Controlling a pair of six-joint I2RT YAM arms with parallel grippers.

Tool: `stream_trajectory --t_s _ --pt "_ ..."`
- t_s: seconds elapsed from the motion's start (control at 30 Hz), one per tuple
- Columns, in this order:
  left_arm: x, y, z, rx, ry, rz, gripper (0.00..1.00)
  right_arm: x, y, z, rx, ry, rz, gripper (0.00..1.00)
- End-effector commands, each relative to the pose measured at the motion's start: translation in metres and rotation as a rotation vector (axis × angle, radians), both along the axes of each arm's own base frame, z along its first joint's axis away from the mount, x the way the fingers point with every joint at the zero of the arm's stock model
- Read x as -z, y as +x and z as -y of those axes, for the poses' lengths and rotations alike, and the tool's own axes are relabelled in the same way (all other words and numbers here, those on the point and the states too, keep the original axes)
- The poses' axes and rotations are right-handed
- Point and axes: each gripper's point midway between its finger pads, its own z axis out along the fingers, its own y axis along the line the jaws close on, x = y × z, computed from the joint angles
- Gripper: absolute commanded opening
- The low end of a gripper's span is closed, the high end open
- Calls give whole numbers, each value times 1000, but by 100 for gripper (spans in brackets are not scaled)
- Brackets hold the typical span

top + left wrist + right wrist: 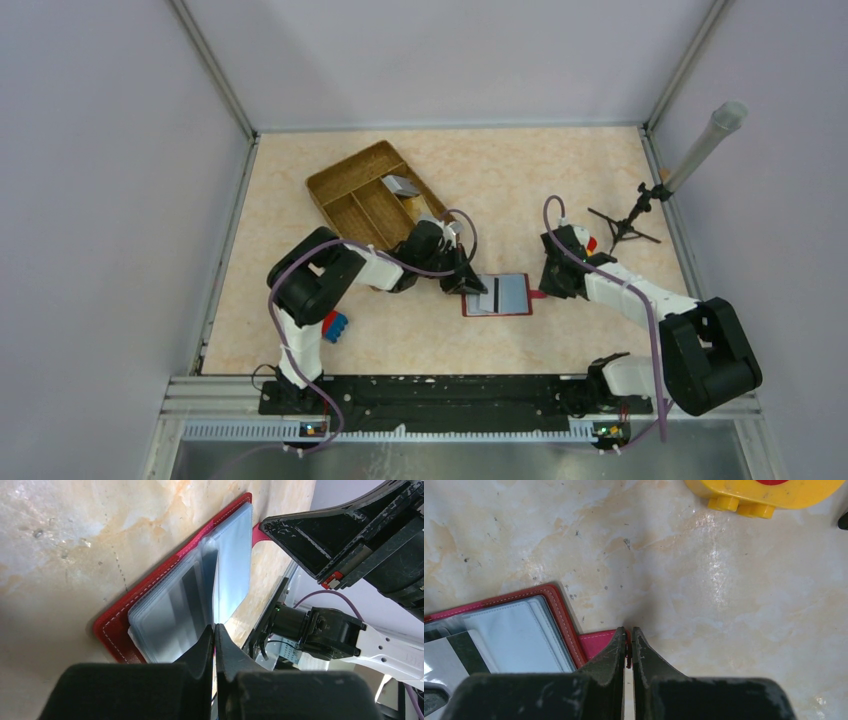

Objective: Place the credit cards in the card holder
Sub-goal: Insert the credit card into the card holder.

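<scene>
The red card holder (pixel 497 295) lies open mid-table, its clear sleeves showing. My left gripper (pixel 215 627) is shut on a grey credit card with a dark stripe, seen edge-on and running back to the spine. My right gripper (pixel 628 632) is shut on the holder's red tab (pixel 596 642) at its right edge. More credit cards, a grey one (pixel 402 185) and a tan one (pixel 417 207), rest in the wooden tray (pixel 350 180).
A yellow and red toy block (pixel 764 492) lies just beyond the right gripper. A blue and red block (pixel 335 325) sits by the left arm's base. A small black tripod (pixel 625 225) stands at the right wall. Walls enclose the table on three sides.
</scene>
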Motion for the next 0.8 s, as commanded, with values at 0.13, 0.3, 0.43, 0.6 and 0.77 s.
stream_trajectory --t_s 0.13,0.3,0.43,0.6,0.77 --pt "0 5 11 -9 -13 10 0 -3 2 3 19 -4 5 0" --pt "2 5 10 -33 -14 7 0 -2 2 2 14 2 4 0" --pt "5 3 10 -49 -8 3 0 -3 2 1 13 4 5 0" --pt "10 0 10 -53 17 -7 2 -2 1 2 13 2 2 0" --pt "15 -2 7 -53 86 -4 14 -4 1 3 14 0 12 0"
